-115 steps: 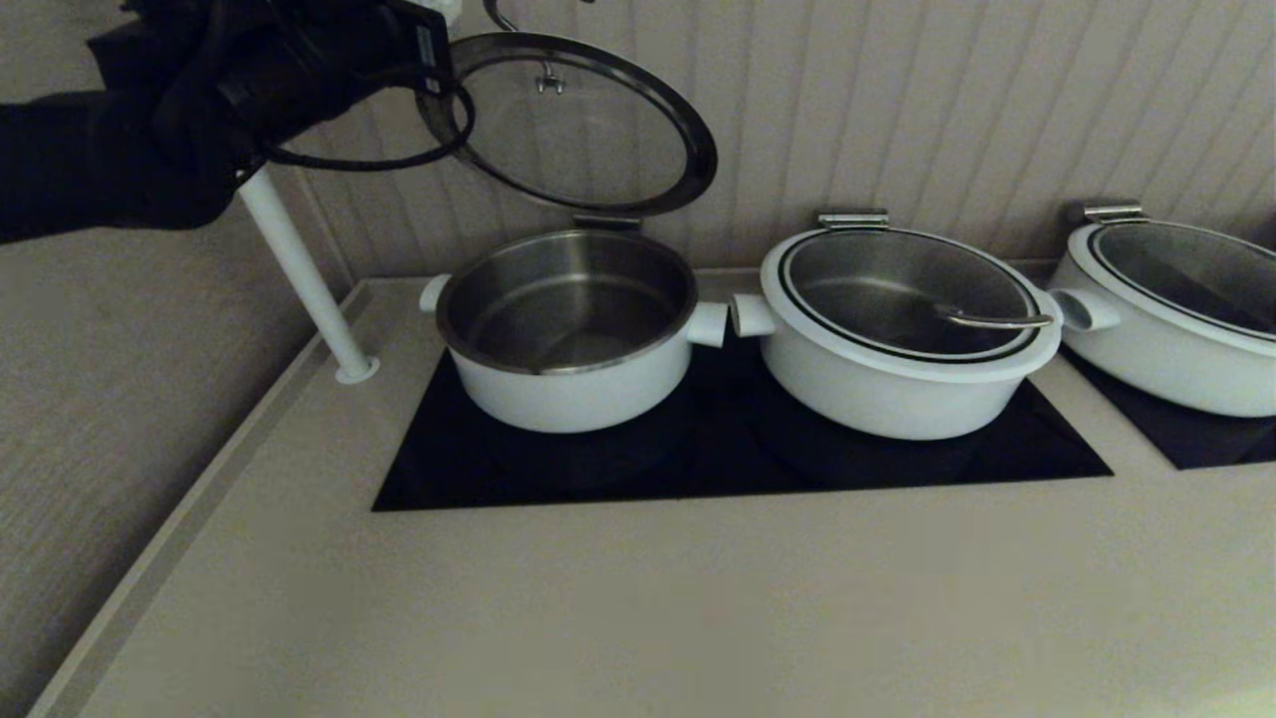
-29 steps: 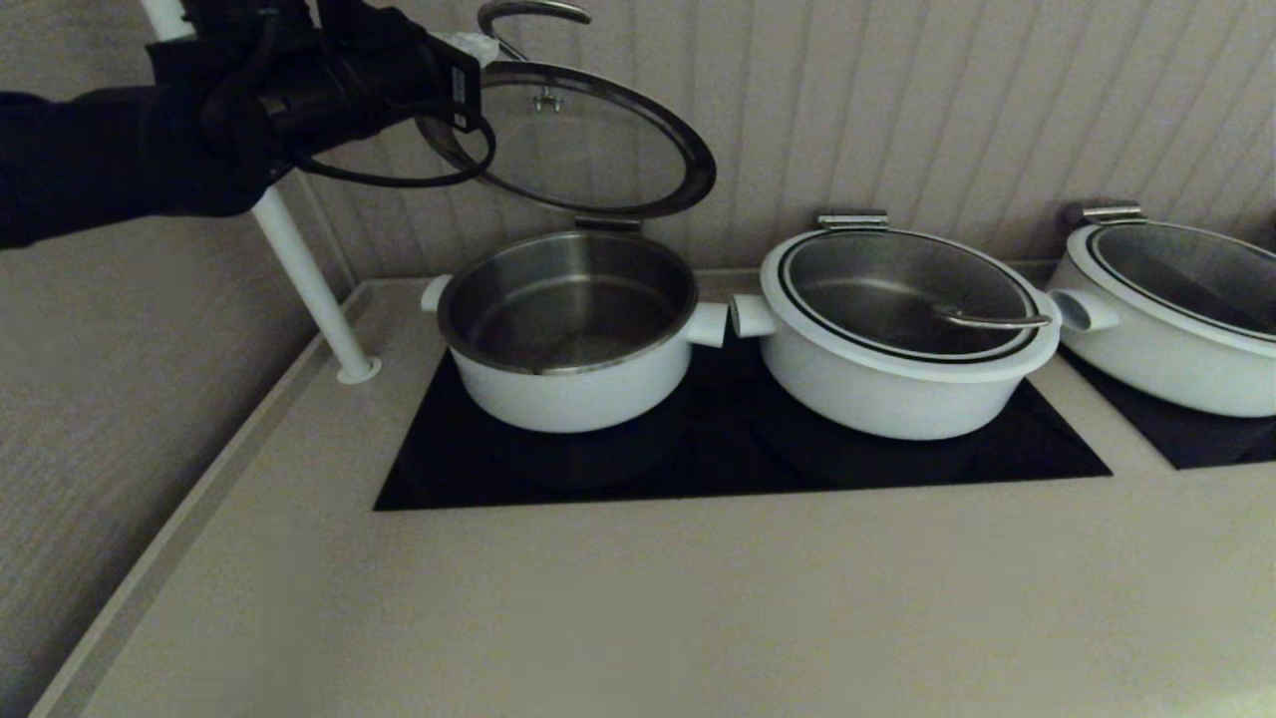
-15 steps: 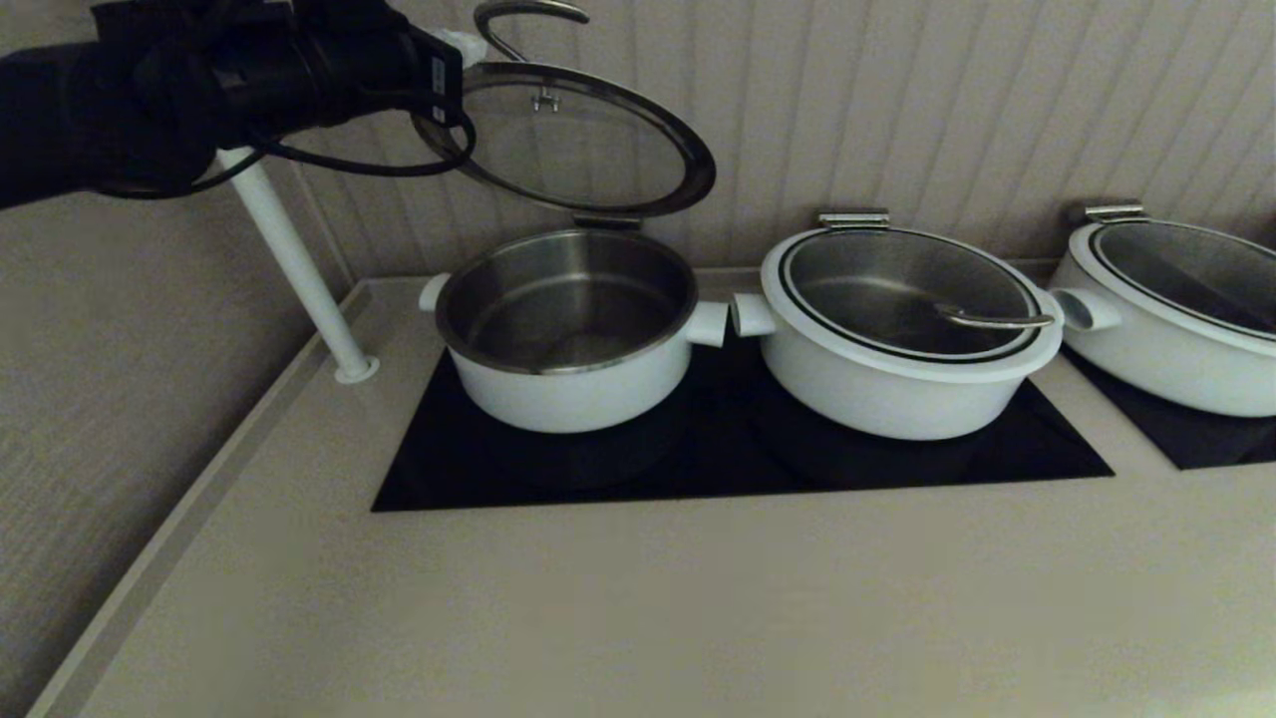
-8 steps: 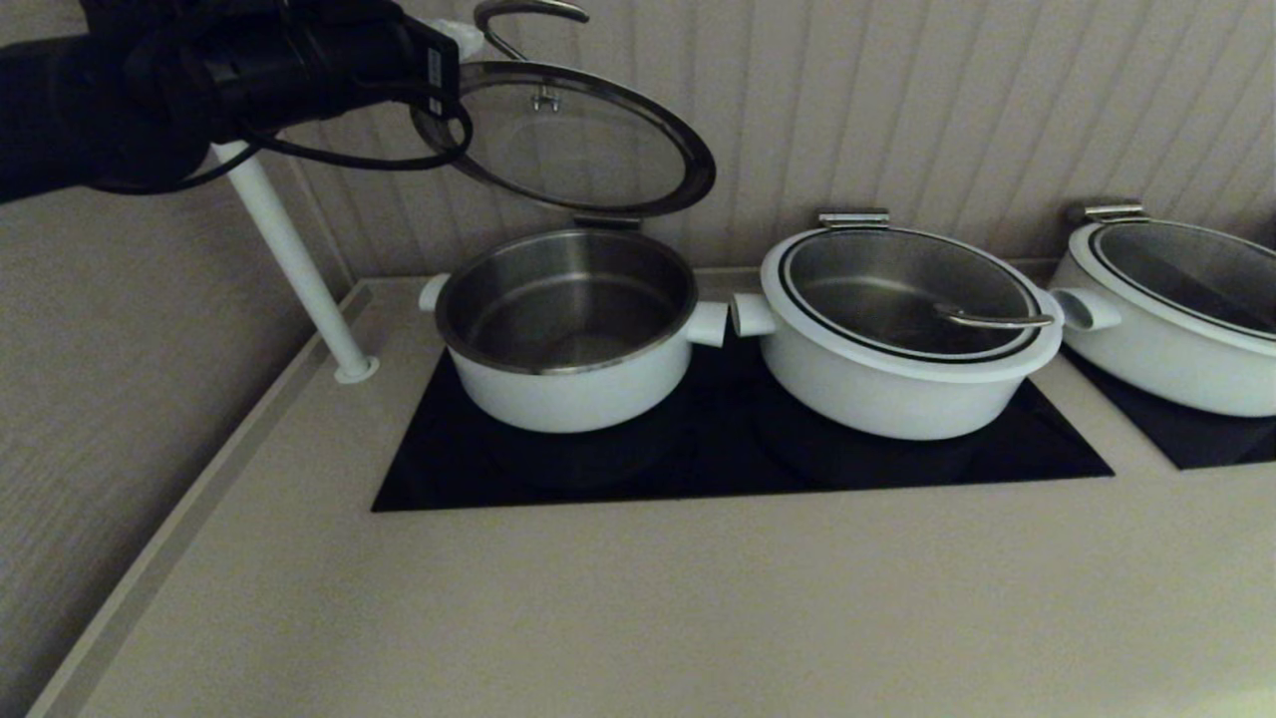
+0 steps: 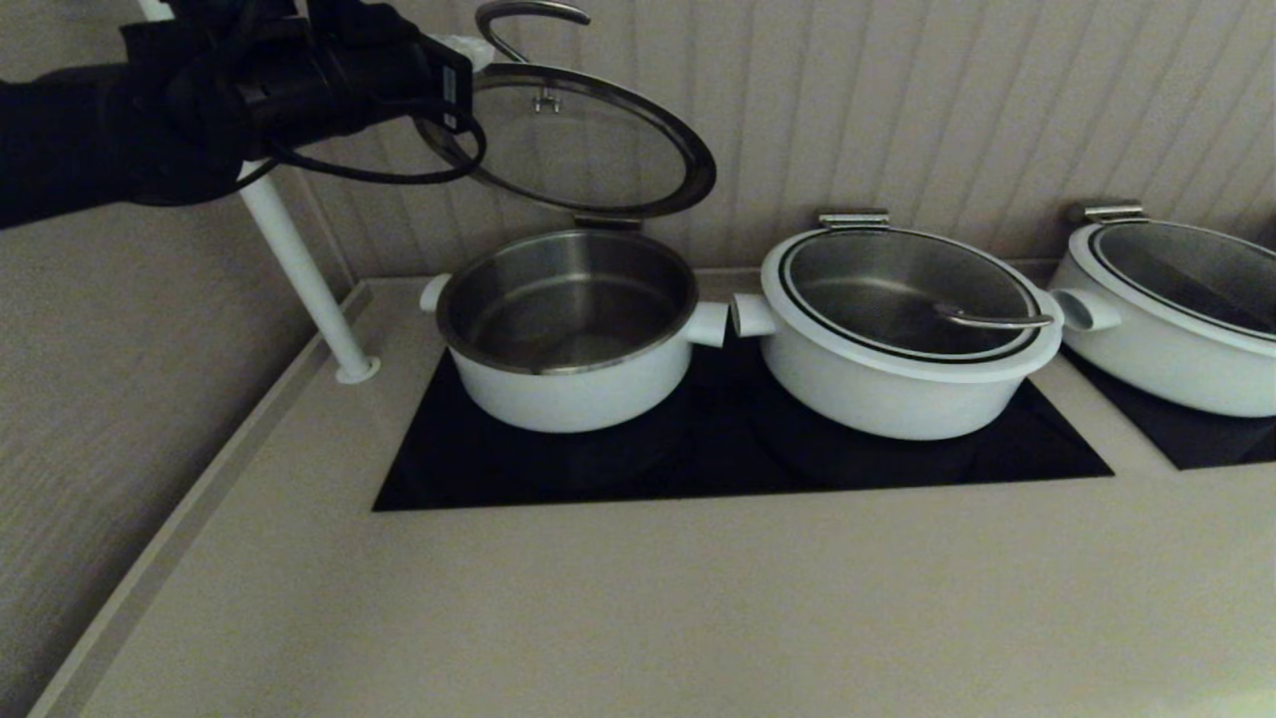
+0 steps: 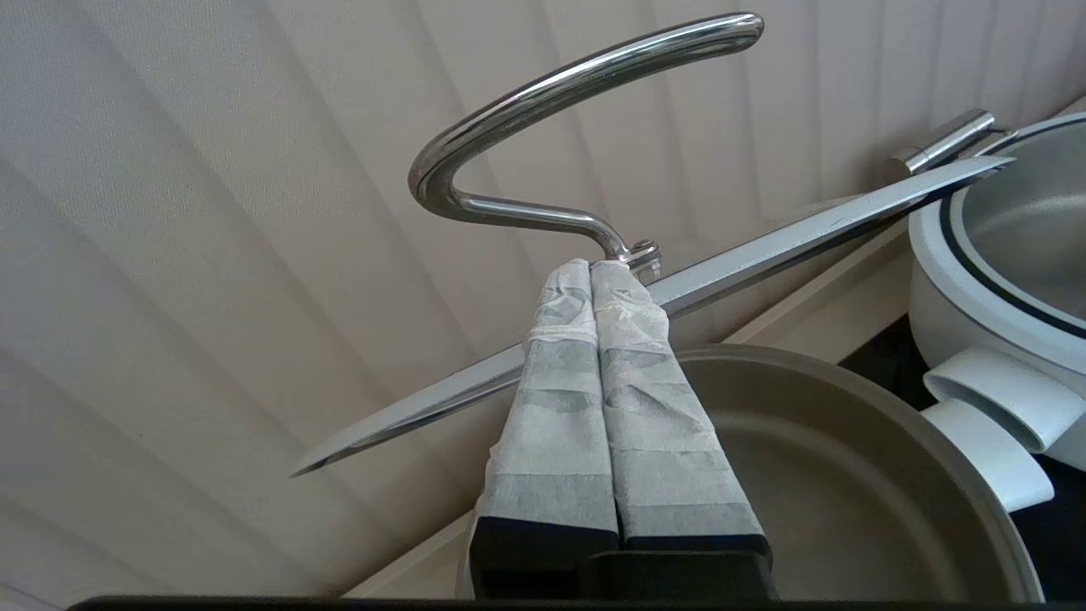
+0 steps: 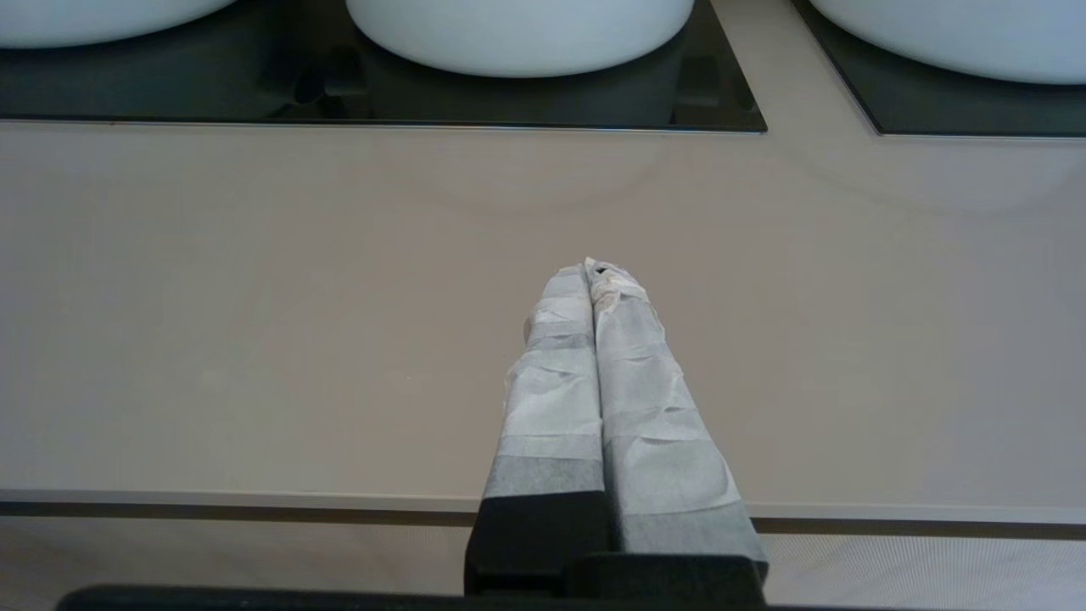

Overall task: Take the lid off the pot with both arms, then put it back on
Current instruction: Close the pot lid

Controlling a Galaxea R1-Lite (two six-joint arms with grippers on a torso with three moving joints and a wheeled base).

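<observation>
Beige counter (image 5: 638, 598), black hob (image 5: 738, 449), ribbed wall (image 5: 897, 100)

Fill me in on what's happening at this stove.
The lid of the left pot stands tilted open on its rear hinge, leaving the steel inside bare. The left pincer, fingers shut together, is up at the base of the lid's wire handle, though whether it presses on it is unclear. The right pincer, also shut, hangs idle over the counter in front of the hob. The other two pots are lidded.
</observation>
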